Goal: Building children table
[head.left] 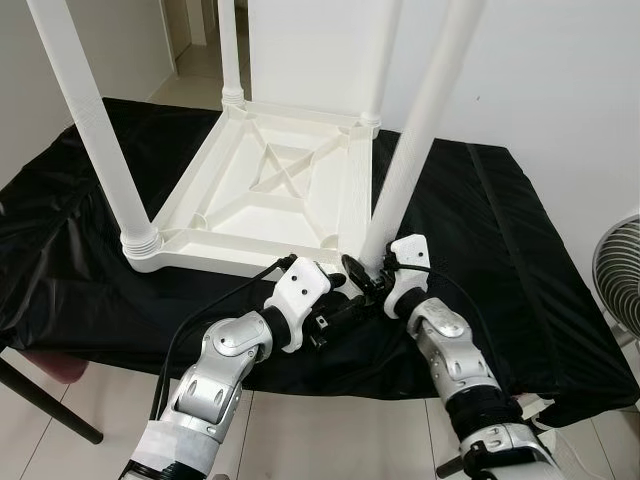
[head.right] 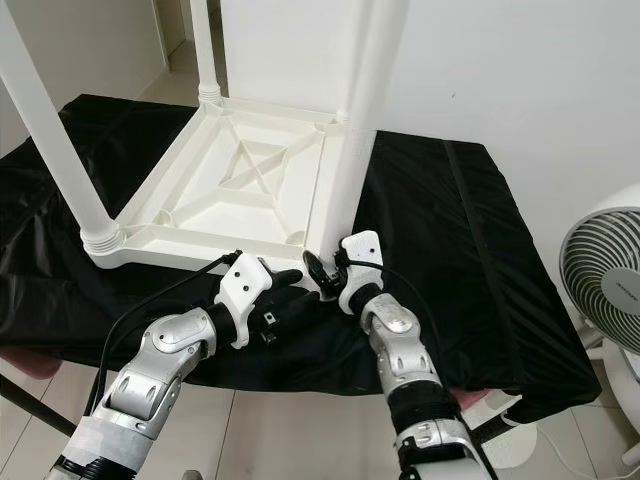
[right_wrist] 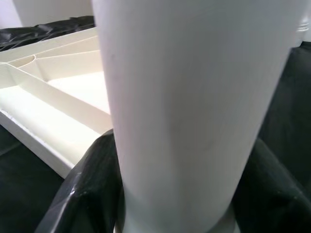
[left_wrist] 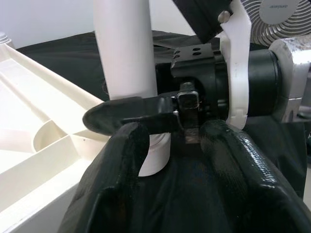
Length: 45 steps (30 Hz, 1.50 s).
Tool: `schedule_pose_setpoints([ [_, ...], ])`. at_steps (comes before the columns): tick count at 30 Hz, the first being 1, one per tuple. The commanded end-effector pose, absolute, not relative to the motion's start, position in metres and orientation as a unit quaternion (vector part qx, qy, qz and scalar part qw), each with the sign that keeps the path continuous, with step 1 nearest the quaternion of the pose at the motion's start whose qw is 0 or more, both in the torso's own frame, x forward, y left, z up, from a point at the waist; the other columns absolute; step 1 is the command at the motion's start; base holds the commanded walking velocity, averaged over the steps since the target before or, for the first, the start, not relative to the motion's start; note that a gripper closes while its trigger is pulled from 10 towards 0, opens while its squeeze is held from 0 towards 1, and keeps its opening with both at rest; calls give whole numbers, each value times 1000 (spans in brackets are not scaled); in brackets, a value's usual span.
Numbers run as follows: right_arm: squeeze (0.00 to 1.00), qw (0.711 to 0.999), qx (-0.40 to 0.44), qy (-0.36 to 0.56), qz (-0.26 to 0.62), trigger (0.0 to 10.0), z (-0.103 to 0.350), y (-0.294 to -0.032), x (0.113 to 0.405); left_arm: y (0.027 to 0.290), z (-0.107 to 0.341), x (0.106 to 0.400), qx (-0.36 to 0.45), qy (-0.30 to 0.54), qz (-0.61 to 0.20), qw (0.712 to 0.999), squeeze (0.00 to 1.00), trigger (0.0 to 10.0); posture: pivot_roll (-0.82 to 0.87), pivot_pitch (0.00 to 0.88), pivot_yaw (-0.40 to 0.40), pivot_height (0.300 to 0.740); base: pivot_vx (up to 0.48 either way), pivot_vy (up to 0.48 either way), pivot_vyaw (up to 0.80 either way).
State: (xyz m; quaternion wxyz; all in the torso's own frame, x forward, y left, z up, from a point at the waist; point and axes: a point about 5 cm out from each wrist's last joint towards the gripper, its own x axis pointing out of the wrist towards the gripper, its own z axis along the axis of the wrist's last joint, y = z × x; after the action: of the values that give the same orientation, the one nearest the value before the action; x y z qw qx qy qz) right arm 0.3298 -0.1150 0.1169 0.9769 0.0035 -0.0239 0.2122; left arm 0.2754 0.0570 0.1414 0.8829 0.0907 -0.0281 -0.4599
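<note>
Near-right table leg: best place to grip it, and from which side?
Grip the near-right leg low, just above its threaded base collar, coming from the robot's side. It is a round, near-upright post; the right gripper already straddles it there, and the upturned tabletop blocks the far side.

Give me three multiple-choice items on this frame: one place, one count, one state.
1. Where is the right gripper?
A. At the base of the near right leg
B. On the fan
C. On the floor

2. How many legs stand up from the white table?
A. Two
B. Three
C. Four

3. How does the table lie on the black cloth?
A. On its side
B. Upside down, legs up
C. Upright on its legs

Answers:
1 A: the right wrist view has that leg close between the fingers.
2 C: one leg rises from each corner in the head views.
3 B: the ribbed underside faces up.
The left gripper sits just beside the right one.
</note>
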Motion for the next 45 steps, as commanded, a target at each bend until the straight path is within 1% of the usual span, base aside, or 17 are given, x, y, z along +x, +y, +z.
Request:
schedule_pose_setpoints([
  [1,0,989,17,-11,147,10000,112,-123,331,56,140,274,87,-25,-449,889,0,10000,109,23,-51,740,0,0,0],
  [2,0,999,18,-8,50,10000,107,-120,329,56,140,274,88,-24,-450,888,0,10000,112,19,-56,740,0,0,0],
  [3,0,999,18,-8,50,10000,107,-120,329,56,140,274,88,-24,-450,888,0,10000,112,19,-56,740,0,0,0],
  [4,0,1000,14,0,12,10000,104,-112,324,55,141,274,87,-25,-451,888,0,10000,118,15,-61,740,0,0,0],
  [8,0,999,30,10,28,10000,101,-101,320,55,141,274,87,-26,-449,889,0,10000,120,11,-62,740,0,0,0],
  [16,0,999,17,-10,28,10000,109,-109,320,55,140,273,88,-26,-450,888,0,10000,119,7,-64,740,0,0,0],
  [17,1000,998,31,-29,37,10000,113,-117,320,55,141,274,88,-27,-448,889,0,10000,120,3,-69,740,0,0,0],
  [26,1000,997,19,-26,72,10000,117,-130,324,54,140,273,87,-26,-448,889,0,10000,120,0,-74,740,0,0,0],
  [27,0,985,16,-37,167,10000,126,-138,325,54,140,274,87,-27,-447,890,0,10000,118,0,-73,740,0,0,0],
  [29,0,979,10,-43,200,10000,129,-141,324,54,140,274,87,-27,-447,890,0,10000,118,0,-73,740,0,0,0],
  [31,0,979,10,-43,200,10000,129,-141,324,54,140,274,87,-27,-447,890,0,10000,118,0,-73,740,0,0,0],
  [34,0,950,-40,-46,306,10000,135,-143,323,54,141,275,89,-29,-448,889,0,10000,118,0,-69,740,0,0,0],
  [35,0,950,-40,-46,306,10000,135,-143,323,54,141,275,89,-29,-448,889,0,10000,118,0,-69,740,0,0,0],
  [36,0,937,-52,-42,343,10000,137,-142,325,55,142,276,90,-30,-448,889,0,10000,122,0,-70,740,0,0,0],
  [43,0,911,-87,-14,402,10000,133,-140,334,57,143,277,91,-31,-444,891,0,10000,143,0,-76,740,0,0,0],
  [44,0,908,-89,-8,410,3608,132,-141,334,58,143,277,92,-31,-441,892,0,10000,147,0,-78,740,0,0,0],
  [45,0,908,-89,-8,410,3608,132,-141,334,58,143,277,92,-31,-441,892,0,10000,147,0,-78,740,0,0,0],
])
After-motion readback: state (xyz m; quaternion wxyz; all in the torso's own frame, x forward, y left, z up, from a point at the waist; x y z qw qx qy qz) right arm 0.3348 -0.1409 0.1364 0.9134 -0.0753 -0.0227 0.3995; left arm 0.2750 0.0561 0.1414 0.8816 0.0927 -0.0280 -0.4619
